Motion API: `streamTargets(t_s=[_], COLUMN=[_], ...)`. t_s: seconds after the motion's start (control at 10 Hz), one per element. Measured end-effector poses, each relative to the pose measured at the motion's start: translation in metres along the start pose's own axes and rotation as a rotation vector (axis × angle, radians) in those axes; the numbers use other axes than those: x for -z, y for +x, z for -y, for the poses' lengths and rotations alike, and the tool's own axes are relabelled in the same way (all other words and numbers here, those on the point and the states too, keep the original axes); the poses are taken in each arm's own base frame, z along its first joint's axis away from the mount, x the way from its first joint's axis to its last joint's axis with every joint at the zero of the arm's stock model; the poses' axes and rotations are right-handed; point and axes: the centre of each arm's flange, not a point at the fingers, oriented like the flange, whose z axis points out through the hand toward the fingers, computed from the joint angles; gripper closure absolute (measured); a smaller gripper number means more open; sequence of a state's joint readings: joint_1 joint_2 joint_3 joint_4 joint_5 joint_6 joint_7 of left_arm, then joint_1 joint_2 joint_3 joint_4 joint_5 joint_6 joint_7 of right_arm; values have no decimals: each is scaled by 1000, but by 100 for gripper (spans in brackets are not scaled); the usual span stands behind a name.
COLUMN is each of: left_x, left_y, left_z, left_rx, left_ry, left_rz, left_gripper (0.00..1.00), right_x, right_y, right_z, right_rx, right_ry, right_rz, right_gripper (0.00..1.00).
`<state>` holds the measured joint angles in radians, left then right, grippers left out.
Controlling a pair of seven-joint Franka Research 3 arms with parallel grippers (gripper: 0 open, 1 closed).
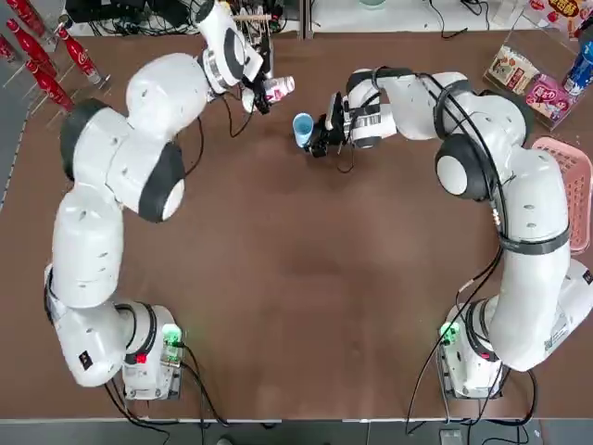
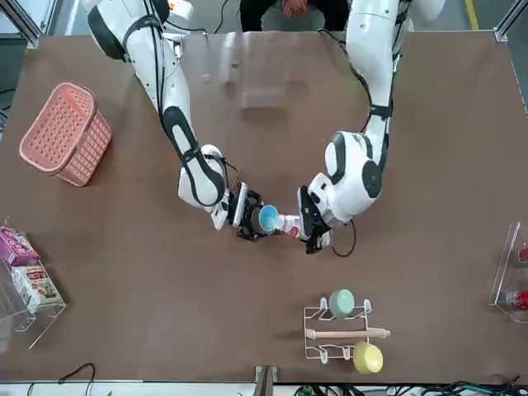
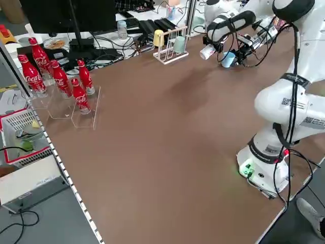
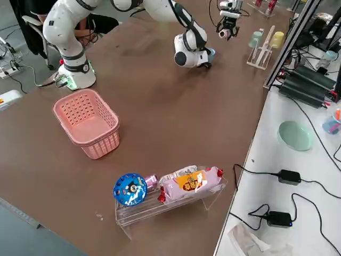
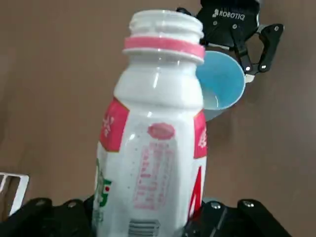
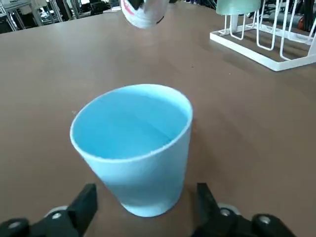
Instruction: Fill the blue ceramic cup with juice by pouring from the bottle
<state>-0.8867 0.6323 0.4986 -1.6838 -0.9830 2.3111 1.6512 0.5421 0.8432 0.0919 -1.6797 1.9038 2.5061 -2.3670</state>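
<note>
The blue ceramic cup rests on the brown table between the fingers of my right gripper. In the right wrist view both fingers stand a little off the blue ceramic cup, so this gripper is open. My left gripper is shut on the bottle, held above the table and tipped on its side. The bottle is white with a red-and-white label, a pink neck ring and no cap. Its mouth points toward the blue ceramic cup.
A white rack with a mint cup and a yellow cup stands beyond the cup. A pink basket lies on the robot's right side. Red cola bottles and a snack stand sit at the far corners.
</note>
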Motion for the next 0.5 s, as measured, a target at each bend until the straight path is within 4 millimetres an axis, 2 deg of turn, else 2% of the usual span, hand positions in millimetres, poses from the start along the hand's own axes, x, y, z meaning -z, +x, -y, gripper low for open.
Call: streamTargets(t_s=[0.3,0.5], left_x=[49,82], left_y=[-49,-103], left_z=[12,17], left_rx=[26,38], left_ry=[-15,-77], left_rz=[-125,-224], left_gripper=[56,56], right_x=[0,2], right_y=[-1,-2], right_z=[0,-1], right_rx=[-6,-10], right_ry=[3,0], right_rz=[-3,-6], right_gripper=[10,8])
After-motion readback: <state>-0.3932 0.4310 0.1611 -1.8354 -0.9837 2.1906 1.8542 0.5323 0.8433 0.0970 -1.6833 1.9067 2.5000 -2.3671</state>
